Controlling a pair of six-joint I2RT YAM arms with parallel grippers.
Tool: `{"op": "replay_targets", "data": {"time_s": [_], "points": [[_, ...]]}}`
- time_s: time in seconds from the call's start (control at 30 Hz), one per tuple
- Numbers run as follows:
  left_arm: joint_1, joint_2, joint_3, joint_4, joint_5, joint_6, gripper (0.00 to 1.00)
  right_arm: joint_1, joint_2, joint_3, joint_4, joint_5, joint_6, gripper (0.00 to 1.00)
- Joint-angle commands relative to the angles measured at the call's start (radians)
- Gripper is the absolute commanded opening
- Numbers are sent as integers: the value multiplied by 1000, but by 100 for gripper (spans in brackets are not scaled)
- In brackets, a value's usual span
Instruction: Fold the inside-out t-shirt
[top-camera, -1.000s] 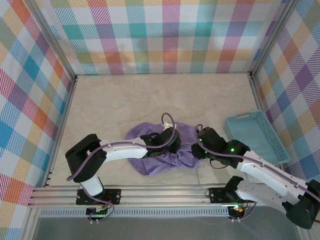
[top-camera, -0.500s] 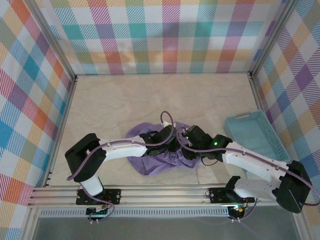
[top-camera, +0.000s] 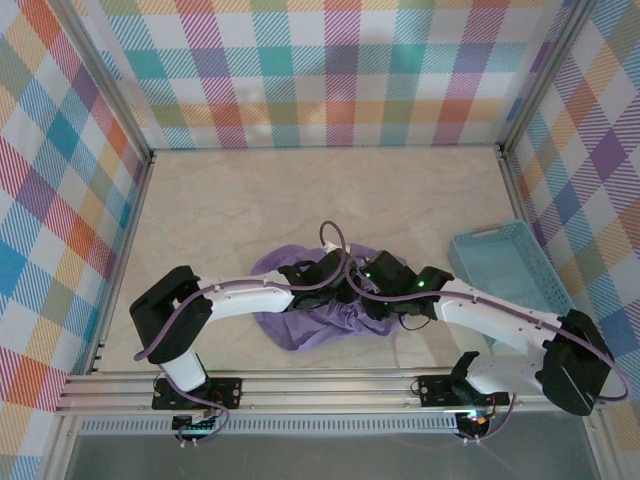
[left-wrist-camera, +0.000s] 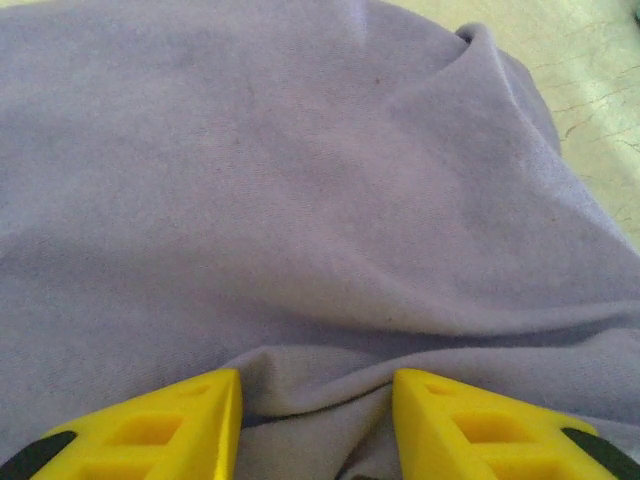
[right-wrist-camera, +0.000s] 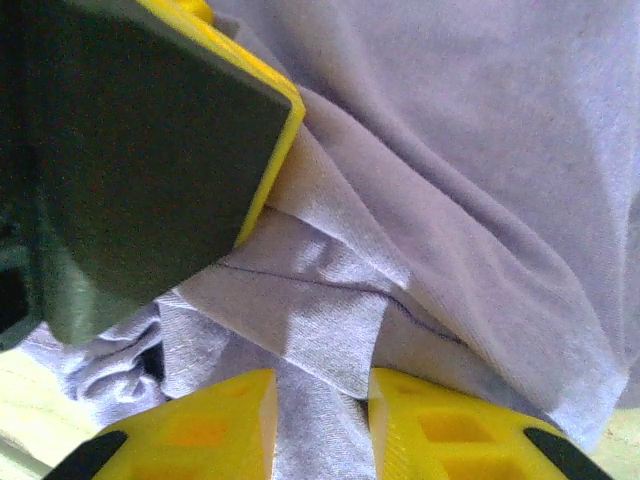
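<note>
**A:** Where is the shirt?

**B:** The shirt lies in a crumpled heap on the table, toward the near edge and about midway across. The basket stands well apart, over by the right wall.

**A:** And the arms?

**B:** They reach in from opposite sides. Their wrists meet over the right half of the heap, just beside each other.

**A:** What is the right gripper doing?

**B:** The right gripper has its yellow fingers close together. A folded band of cloth runs down between them and fills the gap, but it is not yet clamped on the shirt. Near it in the right wrist view, a black-padded finger of the other gripper sits against the same bunched folds.

**A:** And the left?

**B:** The left gripper has its tips down at the cloth. They stand wider apart, with a soft ridge of fabric rising between them. I can't tell whether it pinches that ridge or merely straddles it, because the frame cuts the fingers off low.

**A:** How does the fabric lie?

**B:** It is broad and fairly smooth beyond the left fingers, with bare table at that view's upper right corner. Around the right fingers it is tightly wrinkled.
</note>
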Motion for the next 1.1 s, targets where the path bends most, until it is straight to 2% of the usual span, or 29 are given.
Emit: {"op": "replay_targets", "data": {"time_s": [0.0,0.23,0.63,0.9,1.07], "points": [[13,6,15,7,5,-8,44,4,-7,8,-21,12,17,31],[13,9,14,20,12,-8,44,3,2,-10,-29,48,35,37],[15,8,15,9,3,-9,45,4,65,9,-29,40,27,35],[28,33,39,-32,-14,-24,45,6,9,14,-57,26,26,7],[70,69,66,-89,-22,-65,45,5,-71,-2,-73,6,29,0]]}}
